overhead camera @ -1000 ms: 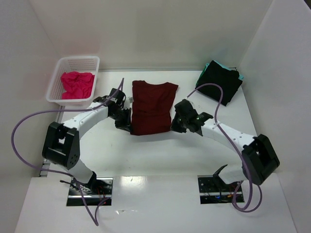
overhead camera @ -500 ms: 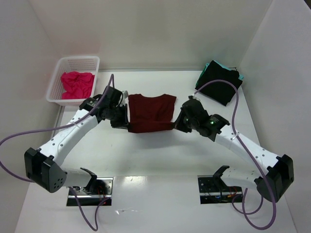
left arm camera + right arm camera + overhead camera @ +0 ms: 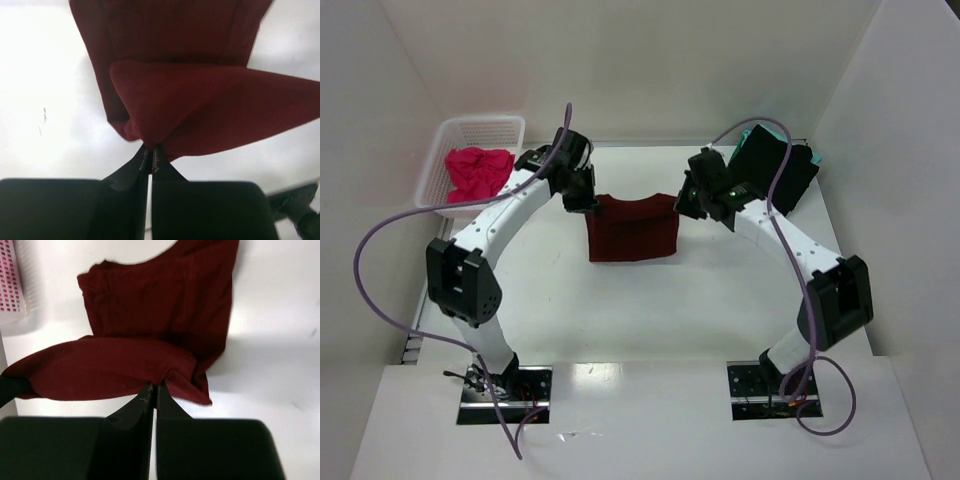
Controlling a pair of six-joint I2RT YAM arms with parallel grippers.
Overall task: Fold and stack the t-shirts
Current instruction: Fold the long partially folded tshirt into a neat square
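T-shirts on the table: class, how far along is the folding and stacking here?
Done: the black shirt lies folded on the teal shirt at the far right. In hand: the left pincer and right pincer are both shut on the maroon shirt, holding one edge lifted over the rest, mid-fold. Left: finishing and stacking it, then the pink shirt, crumpled in the basket.

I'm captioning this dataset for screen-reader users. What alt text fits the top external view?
The robot's left gripper and right gripper are shut on the far edge of a dark maroon t-shirt on a white table. A pink t-shirt lies in a white basket far left; a black t-shirt over a teal t-shirt far right.
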